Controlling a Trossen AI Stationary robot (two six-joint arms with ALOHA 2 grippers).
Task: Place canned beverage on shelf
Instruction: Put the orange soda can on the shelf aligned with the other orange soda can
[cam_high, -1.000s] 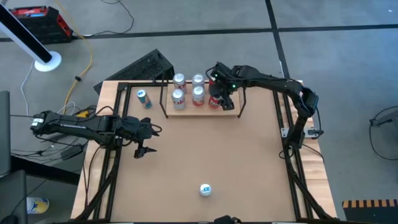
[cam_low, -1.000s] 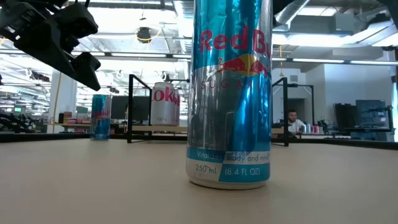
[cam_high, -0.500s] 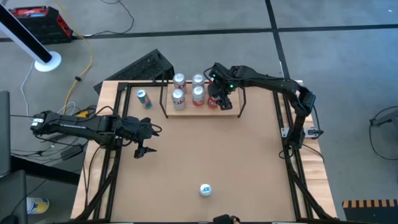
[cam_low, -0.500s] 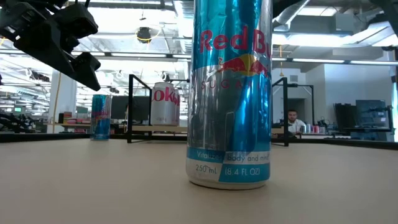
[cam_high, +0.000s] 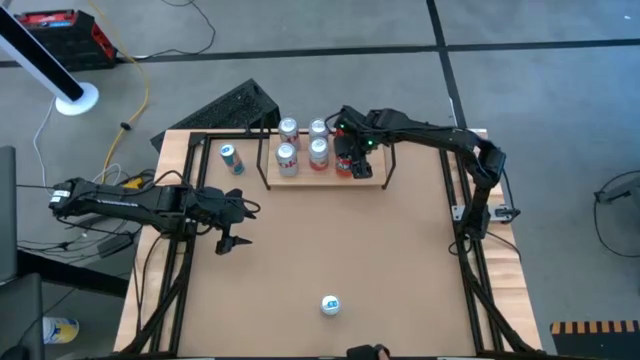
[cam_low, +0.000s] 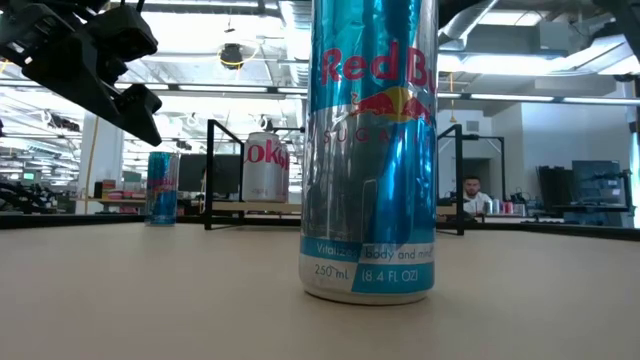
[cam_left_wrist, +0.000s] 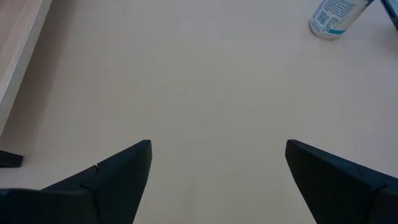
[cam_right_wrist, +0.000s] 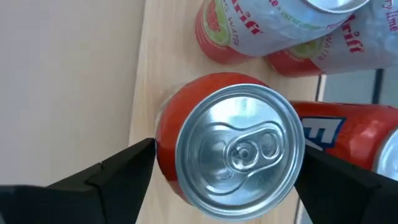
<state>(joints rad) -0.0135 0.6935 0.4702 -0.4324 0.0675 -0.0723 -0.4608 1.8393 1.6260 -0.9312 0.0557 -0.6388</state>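
The shelf (cam_high: 300, 178), a pale wood plank (cam_right_wrist: 149, 62) in a black rod frame, stands at the table's far side. Several cans stand on it. My right gripper (cam_high: 348, 150) is open above its right end, one finger on each side of the top of a red can (cam_right_wrist: 239, 149). The can stands upright on the plank, and I see no finger touching it. My left gripper (cam_high: 237, 243) is open and empty above the bare table at the left (cam_left_wrist: 217, 155). A blue and silver can (cam_high: 330, 305) stands near the front edge, close up in the low view (cam_low: 370, 150).
A second blue can (cam_high: 232, 158) stands on the table left of the shelf. Pale cans (cam_right_wrist: 267, 25) and another red can (cam_right_wrist: 348, 130) crowd the red can on the plank. The wide middle of the brown tabletop (cam_high: 350, 240) is bare. A dark keyboard (cam_high: 235, 105) lies beyond the far edge.
My right gripper has shifted a little toward the table's left above the shelf's right end. The cans and my left arm have kept still.
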